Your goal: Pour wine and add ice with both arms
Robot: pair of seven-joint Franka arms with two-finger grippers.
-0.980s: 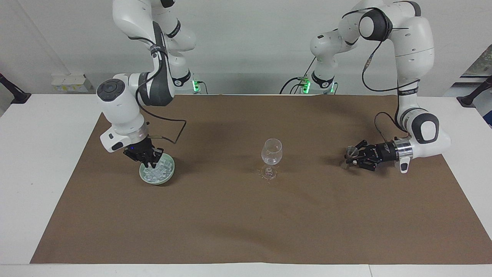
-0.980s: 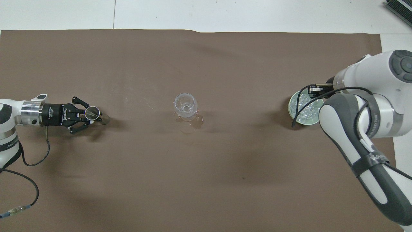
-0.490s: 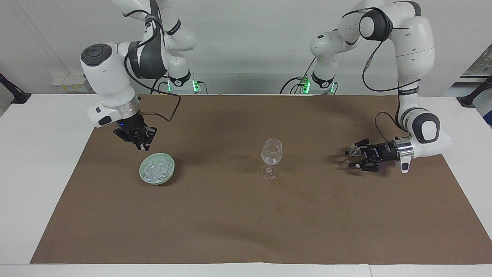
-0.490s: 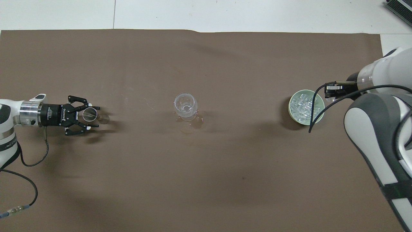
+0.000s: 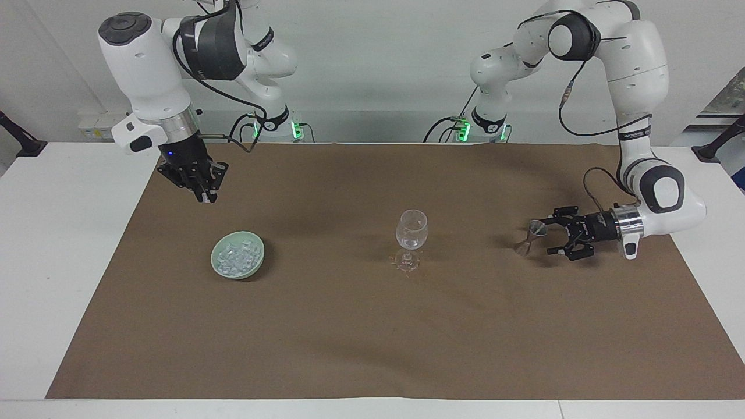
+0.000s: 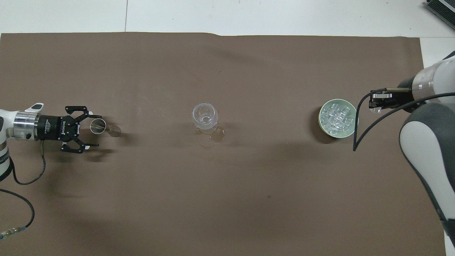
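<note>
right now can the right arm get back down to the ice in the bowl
Probably yes. The right gripper hangs raised beside the green bowl, off to its outer side, and nothing stands between them. The ice lies uncovered in the bowl, and the wine glass stands well apart, mid-table.

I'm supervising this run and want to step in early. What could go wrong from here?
1. The left gripper, open, sits right beside the small measuring cup; a stray move might tip it.
2. The right gripper hangs above the mat near the bowl of ice; any cube it carries might drop before reaching the wine glass, which would topple easily if bumped.
</note>
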